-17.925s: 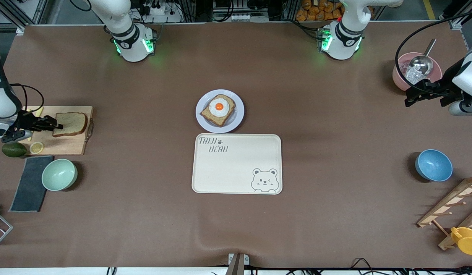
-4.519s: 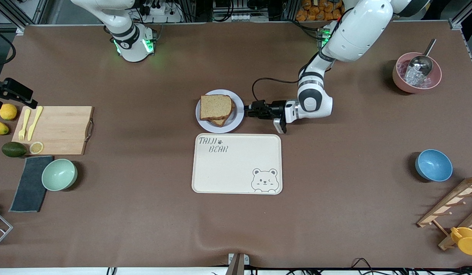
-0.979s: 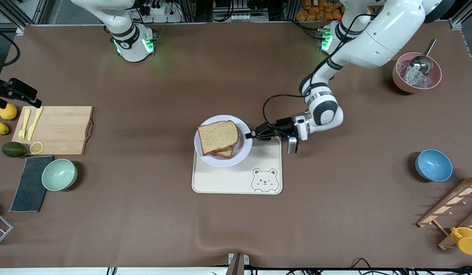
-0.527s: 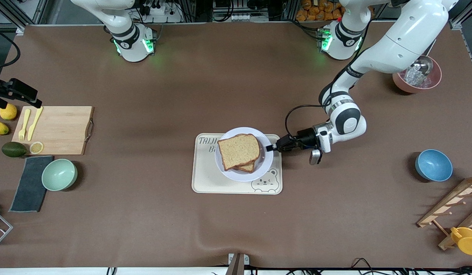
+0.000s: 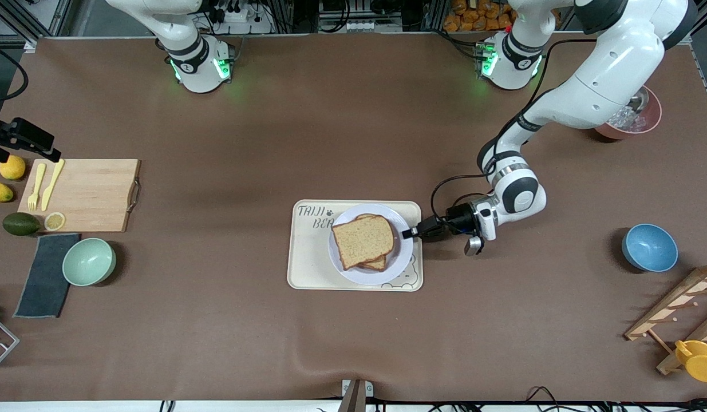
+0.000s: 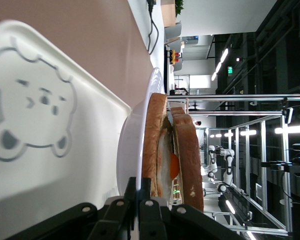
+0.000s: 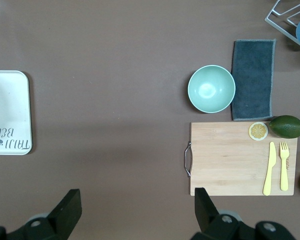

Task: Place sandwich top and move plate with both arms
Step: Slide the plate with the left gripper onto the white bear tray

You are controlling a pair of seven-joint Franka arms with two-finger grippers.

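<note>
Sandwich's closed: speckled tan bread top slice (image 5: 363,241) sits on the round pale plate (image 5: 400,267). Your left claw (image 5: 409,233) pinches the plate rim, plate over the cream bear-printed tray (image 5: 307,269). Next: lower, release. Right claw (image 7: 135,212) spread, waiting above the bench.

The right gripper (image 7: 135,212), fingers (image 7: 70,207) spread wide, hangs above bare table beside the cutting board (image 7: 230,160).

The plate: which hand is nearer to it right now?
Left. The left hand is shut on the rim of the plate, over the bear tray. The right hand waits open, above bare table beside the cutting board at the right arm's end of the table.
</note>
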